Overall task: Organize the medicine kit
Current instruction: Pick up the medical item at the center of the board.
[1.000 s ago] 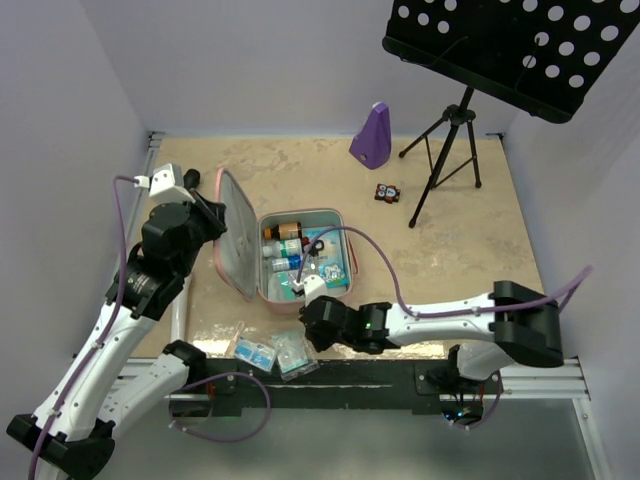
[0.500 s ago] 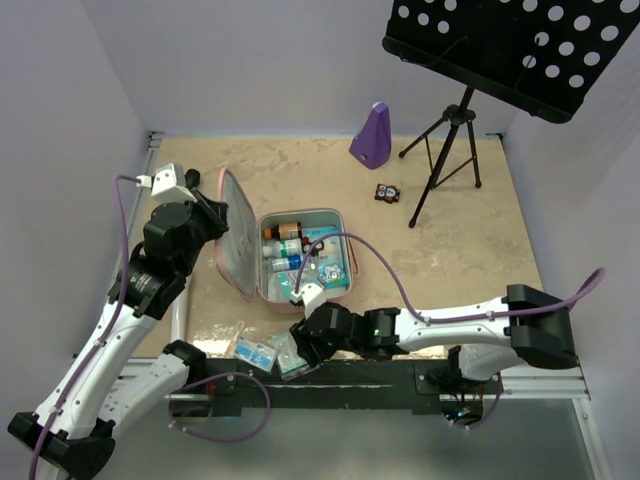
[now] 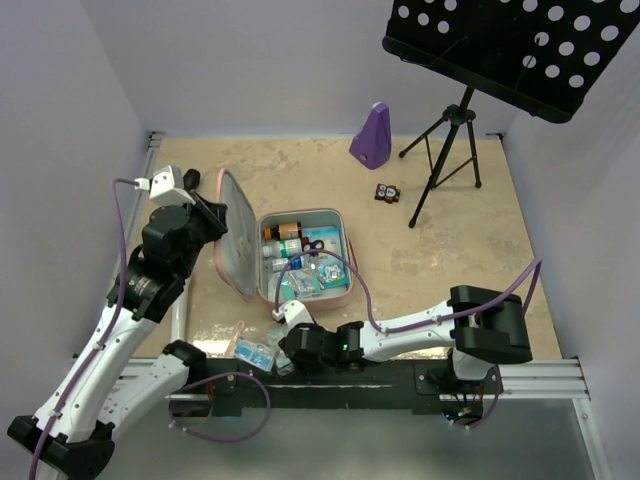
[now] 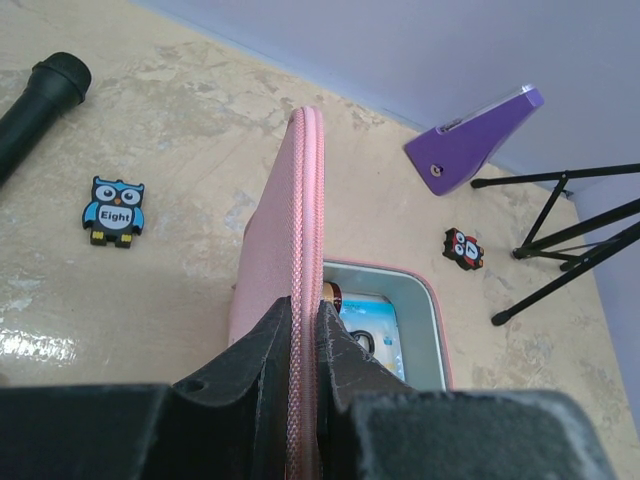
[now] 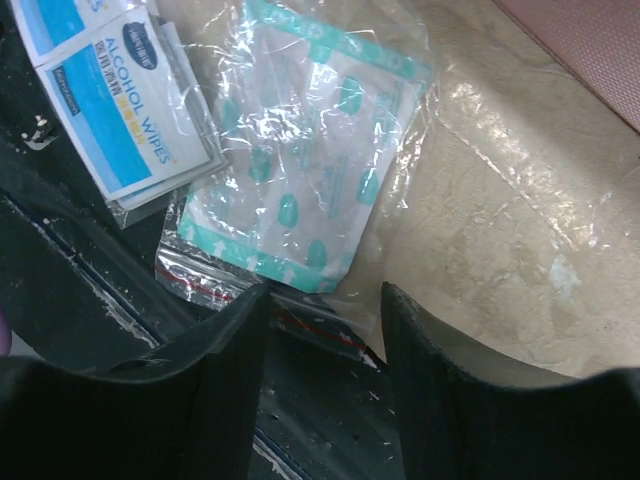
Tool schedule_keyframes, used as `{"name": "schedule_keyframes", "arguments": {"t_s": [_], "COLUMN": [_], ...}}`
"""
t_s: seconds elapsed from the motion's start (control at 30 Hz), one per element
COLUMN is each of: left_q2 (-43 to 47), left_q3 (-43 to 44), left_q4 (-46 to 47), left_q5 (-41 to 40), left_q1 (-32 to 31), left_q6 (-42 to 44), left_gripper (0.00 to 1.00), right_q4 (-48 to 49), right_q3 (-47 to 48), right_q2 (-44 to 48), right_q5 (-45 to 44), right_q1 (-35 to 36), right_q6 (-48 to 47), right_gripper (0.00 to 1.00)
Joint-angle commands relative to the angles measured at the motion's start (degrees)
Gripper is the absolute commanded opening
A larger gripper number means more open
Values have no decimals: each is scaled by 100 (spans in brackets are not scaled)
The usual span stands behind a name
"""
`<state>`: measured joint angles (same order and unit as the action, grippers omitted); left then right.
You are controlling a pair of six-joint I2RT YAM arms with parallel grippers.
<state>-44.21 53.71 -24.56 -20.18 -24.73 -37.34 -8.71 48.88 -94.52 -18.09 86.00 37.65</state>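
The pink medicine kit (image 3: 347, 262) lies open on the table, with bottles (image 3: 283, 233) and packets in its grey tray. Its lid (image 3: 237, 250) stands upright, and my left gripper (image 3: 212, 214) is shut on the lid's zip edge (image 4: 304, 200). In the left wrist view that gripper (image 4: 303, 312) pinches the pink rim from both sides. My right gripper (image 3: 284, 343) is low at the near table edge, open. Its jaws (image 5: 325, 300) straddle the near end of a clear zip bag of teal-printed packets (image 5: 310, 165) without closing on it. Alcohol wipe packets (image 5: 130, 90) lie just left of the bag.
A purple metronome (image 3: 371, 133) stands at the back, with a black music stand (image 3: 447, 150) to its right and a small owl tile (image 3: 387, 192) between them. Left of the lid lie an owl tile marked "Eight" (image 4: 113, 210) and a black microphone (image 4: 42, 98). The black base rail (image 5: 80, 260) runs beneath the bag's edge.
The right gripper has dropped a little, shifted slightly over the zip bag, and opened. The left gripper still holds the lid up.
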Motion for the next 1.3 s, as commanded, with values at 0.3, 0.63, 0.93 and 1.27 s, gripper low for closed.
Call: {"name": "schedule_keyframes", "arguments": {"t_s": [0.3, 0.63, 0.93, 1.27], "left_q2": [-44, -62, 8, -18], "left_q3": [-89, -45, 34, 166], "left_q4": [118, 144, 48, 3], "left_q5": [23, 49, 67, 339], "left_q1": [12, 12, 12, 12], "left_q6": [-27, -1, 43, 87], "left_gripper": [0, 0, 0, 0], "right_q4": [-886, -1932, -2521, -1864], "right_q3": [42, 1034, 2212, 3118], "right_q2": [855, 2175, 1595, 1217], "right_q5": [-432, -1099, -2593, -3790], "right_q1": [31, 22, -109, -355], "right_q6": [542, 340, -495, -2268], "right_gripper": [0, 0, 0, 0]}}
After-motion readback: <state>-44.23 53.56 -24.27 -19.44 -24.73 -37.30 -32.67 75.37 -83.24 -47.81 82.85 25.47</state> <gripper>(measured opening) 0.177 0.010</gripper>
